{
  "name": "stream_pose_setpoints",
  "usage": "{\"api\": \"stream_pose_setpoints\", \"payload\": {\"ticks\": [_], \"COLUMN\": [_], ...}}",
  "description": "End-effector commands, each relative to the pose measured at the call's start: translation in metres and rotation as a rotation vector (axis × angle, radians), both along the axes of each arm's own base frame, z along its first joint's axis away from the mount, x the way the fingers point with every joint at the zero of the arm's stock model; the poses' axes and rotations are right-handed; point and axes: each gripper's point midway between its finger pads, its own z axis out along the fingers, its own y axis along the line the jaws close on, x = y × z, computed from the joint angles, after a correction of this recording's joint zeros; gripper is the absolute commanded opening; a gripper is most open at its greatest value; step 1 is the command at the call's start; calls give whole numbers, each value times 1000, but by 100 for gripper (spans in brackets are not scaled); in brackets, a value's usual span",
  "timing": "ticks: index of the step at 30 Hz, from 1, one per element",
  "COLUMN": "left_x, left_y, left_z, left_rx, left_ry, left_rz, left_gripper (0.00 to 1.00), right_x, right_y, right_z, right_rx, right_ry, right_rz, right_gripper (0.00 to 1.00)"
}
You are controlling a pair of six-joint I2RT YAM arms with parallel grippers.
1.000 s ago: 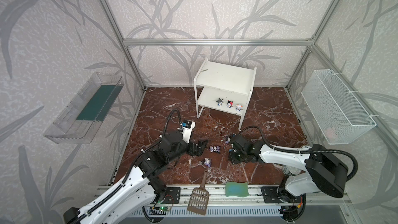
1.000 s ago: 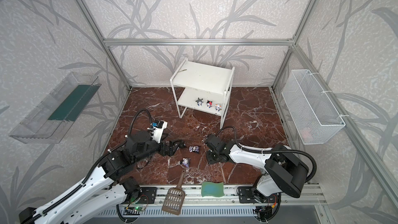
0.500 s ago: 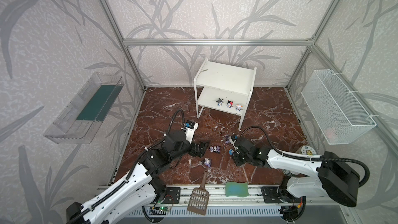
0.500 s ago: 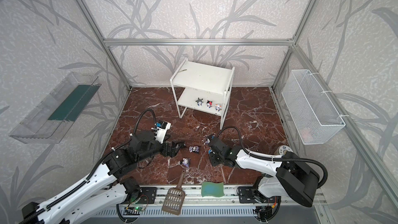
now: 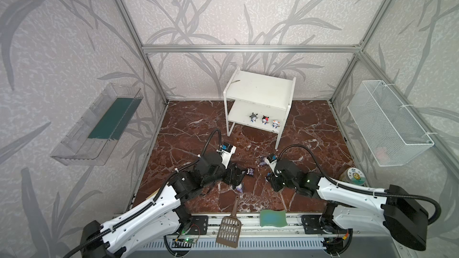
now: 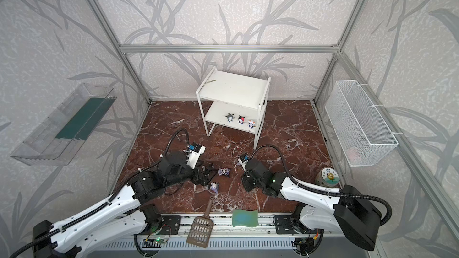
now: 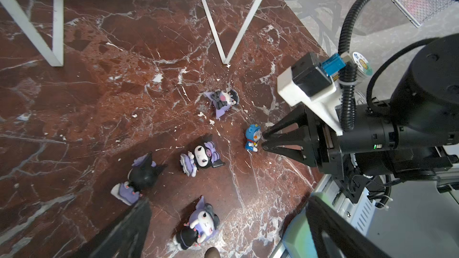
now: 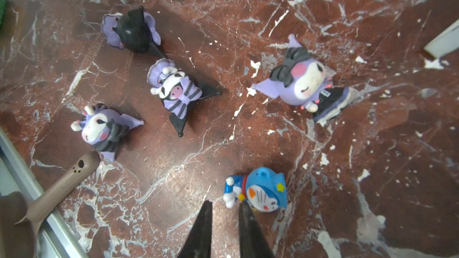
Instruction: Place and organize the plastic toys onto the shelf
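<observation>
The white shelf (image 5: 260, 88) stands at the back, with three small toys (image 5: 265, 119) on its lower board. On the floor lie several purple toys (image 8: 173, 90) and a blue toy (image 8: 263, 192). My left gripper (image 7: 228, 201) is open, its fingers (image 7: 129, 229) wide apart, well above the purple toys. My right gripper (image 8: 224, 204) is shut to a narrow slit with nothing in it. The blue toy (image 7: 252, 136) lies just outside one of its fingertips. In both top views the grippers (image 5: 236, 177) (image 5: 270, 178) face each other over the floor.
A brown scoop (image 5: 229, 229) and a green sponge (image 5: 273, 218) lie on the front rail. A wire basket (image 5: 387, 125) hangs on the right wall and a clear tray (image 5: 99, 125) on the left wall. A round tin (image 5: 354, 176) stands at the right floor edge.
My right arm's elbow has swung out to the right, uncovering the round tin, while its gripper stayed by the blue toy and narrowed. The left gripper has stayed open and barely moved.
</observation>
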Motion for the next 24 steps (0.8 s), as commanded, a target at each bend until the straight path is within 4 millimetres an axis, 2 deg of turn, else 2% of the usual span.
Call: {"api": "stream_pose_setpoints", "payload": {"ticks": [1, 3, 7, 10, 14, 17, 21, 24], "left_x": [1, 1, 1, 2, 2, 2, 2, 2], "left_y": [-5, -4, -3, -3, -3, -1, 3, 6], "left_z": [1, 2, 4, 4, 5, 7, 9, 10], "left_rx": [-22, -21, -11, -4, -2, 0, 10, 18], "left_ry": [-9, -16, -30, -34, -38, -40, -50, -58], "left_rz": [4, 5, 5, 0, 0, 4, 15, 21], "left_gripper": [99, 99, 99, 99, 99, 99, 99, 99], "right_x": [-4, -10, -25, -26, -14, -3, 12, 23], "right_y": [-9, -15, -10, -5, 0, -1, 8, 22], "right_z": [-5, -13, -26, -30, -32, -37, -38, -34], "right_rx": [-32, -44, 2, 44, 61, 38, 40, 53], "right_ry": [35, 106, 243, 284, 284, 315, 311, 275], "right_rz": [-41, -91, -131, -171, -207, -211, -166, -114], "right_gripper": [31, 34, 39, 45, 59, 65, 68, 70]}}
